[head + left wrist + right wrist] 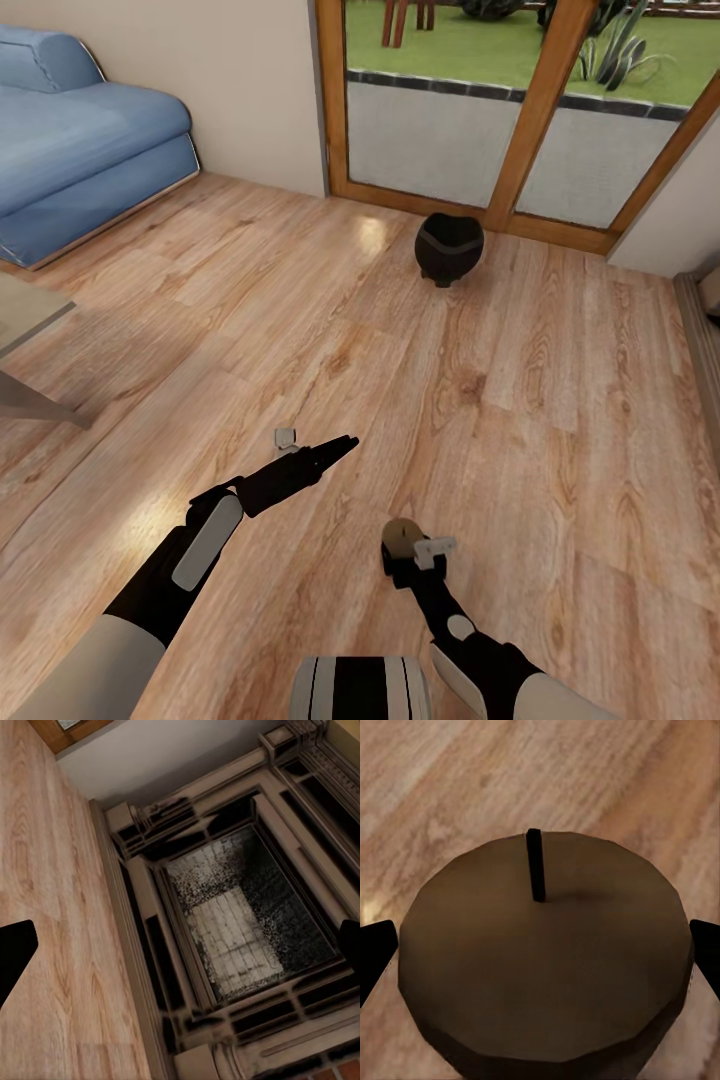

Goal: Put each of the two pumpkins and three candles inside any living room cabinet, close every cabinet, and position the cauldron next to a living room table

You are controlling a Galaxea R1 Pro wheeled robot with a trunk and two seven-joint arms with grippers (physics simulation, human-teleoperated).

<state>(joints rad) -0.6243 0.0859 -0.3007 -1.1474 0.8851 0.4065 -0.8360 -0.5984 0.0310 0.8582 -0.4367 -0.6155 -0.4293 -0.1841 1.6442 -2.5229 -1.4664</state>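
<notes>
One short, stubby tan-brown wax candle [544, 960] with a thin dark wick sits pinched between the fingers of my right gripper [403, 545], held low over the plank floor with the black round cauldron [449, 247] well ahead by the glass doors. I judge it light, stiff and a bit slick, so squeezing its curved sides mid-height seems safest. My left gripper [340, 445] is spread and carries nothing.
</notes>
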